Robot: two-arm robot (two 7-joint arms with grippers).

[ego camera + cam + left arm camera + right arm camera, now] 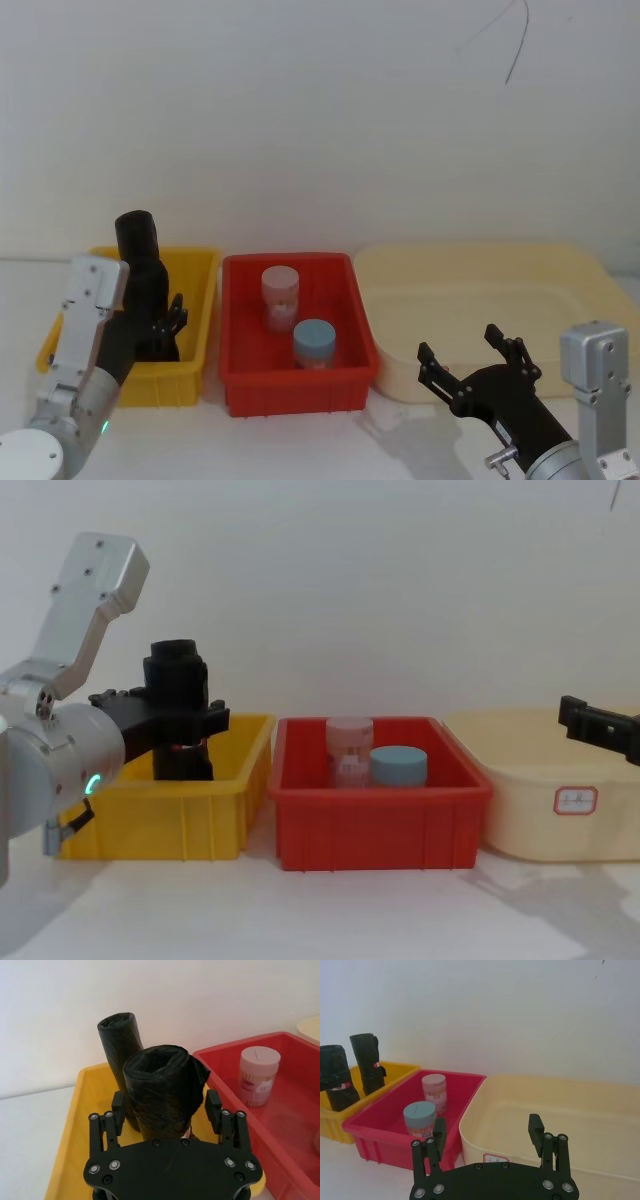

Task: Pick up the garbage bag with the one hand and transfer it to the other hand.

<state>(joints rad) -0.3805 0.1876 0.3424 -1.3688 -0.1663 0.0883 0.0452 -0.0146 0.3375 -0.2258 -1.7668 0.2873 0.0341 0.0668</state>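
Two black garbage bag rolls stand upright in the yellow bin (196,300). The nearer garbage bag (162,1090) sits between the fingers of my left gripper (165,1103), on the green-ringed arm. Those fingers are spread on either side of it, close to its sides, and the gripper is open. The second roll (120,1045) stands just behind. From the chest the left gripper (185,720) is level with the middle of a roll (178,680). My right gripper (458,346) is open with nothing between its fingers, low in front of the cream tub (480,290).
A red bin (300,388) between the yellow bin and the cream tub holds a pink jar (280,295) and a blue-lidded jar (314,342). The three containers stand in a row against a white wall. Bare white table lies in front of them.
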